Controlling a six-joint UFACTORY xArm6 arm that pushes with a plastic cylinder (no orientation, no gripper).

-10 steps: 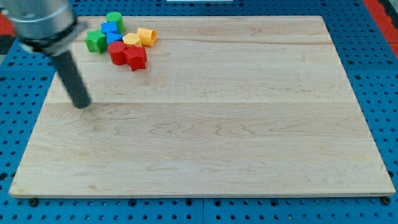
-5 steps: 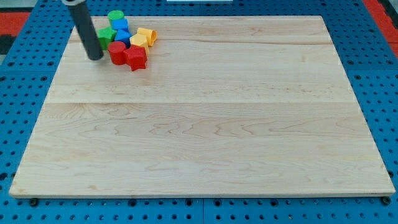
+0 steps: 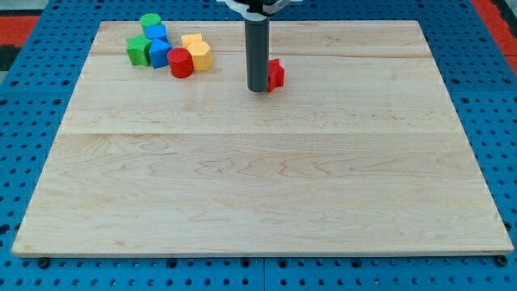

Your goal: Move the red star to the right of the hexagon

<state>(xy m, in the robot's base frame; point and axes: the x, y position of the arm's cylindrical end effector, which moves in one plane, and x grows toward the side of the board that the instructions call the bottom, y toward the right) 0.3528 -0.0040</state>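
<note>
Pushed out of the cluster near the board's top-left corner, the red star block [image 3: 275, 74] now sits alone toward the top edge's middle, touching the tip [image 3: 258, 89] on its left. The yellow hexagon block [image 3: 199, 56] stays left. The rod has no jaws.

The desk [image 3: 266, 178] is pale, smooth wood with visible grain. The rod above my tip [image 3: 258, 89] looks matt dark. The red star [image 3: 275, 74] appears smooth and evenly coloured.

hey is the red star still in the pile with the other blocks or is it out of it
Out. The red star sits alone at the view's right of the cluster, my tip against its left side; the yellow hexagon stays with the pile.
</note>
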